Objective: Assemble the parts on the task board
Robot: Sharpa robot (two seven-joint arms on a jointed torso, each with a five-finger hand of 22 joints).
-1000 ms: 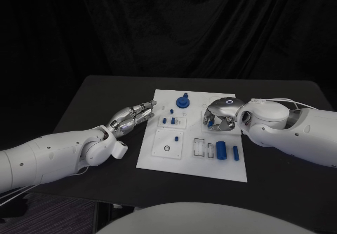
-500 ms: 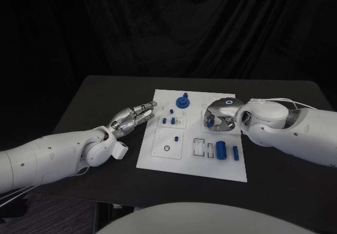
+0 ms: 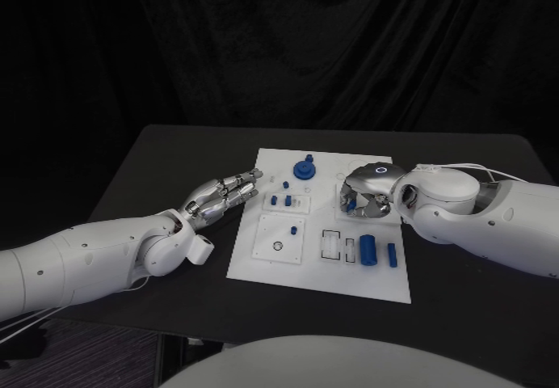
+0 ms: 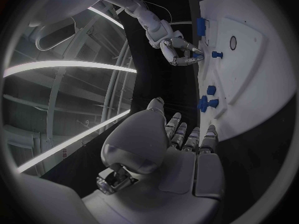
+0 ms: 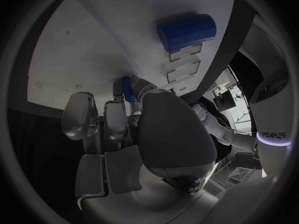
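The white task board (image 3: 314,279) lies mid-table. On it are a blue round knob (image 3: 303,169) at the far edge, small blue pegs (image 3: 279,199) standing at its left, and a blue cylinder (image 3: 367,249) beside a blue bar (image 3: 392,255) at the near right. My right hand (image 3: 367,196) hovers low over the board's right part with its fingers curled; it pinches a small blue peg (image 5: 126,89) just above the board (image 5: 93,40). My left hand (image 3: 227,194) hovers well above the board's left edge, fingers straight, holding nothing. In the left wrist view, the right hand (image 4: 177,52) shows with the peg (image 4: 216,54).
A small dark ring (image 3: 277,245) sits in a square field near the board's front left. Two outlined empty slots (image 3: 334,244) lie left of the cylinder. Black table (image 3: 163,162) surrounds the board, with free room at its far left and near right.
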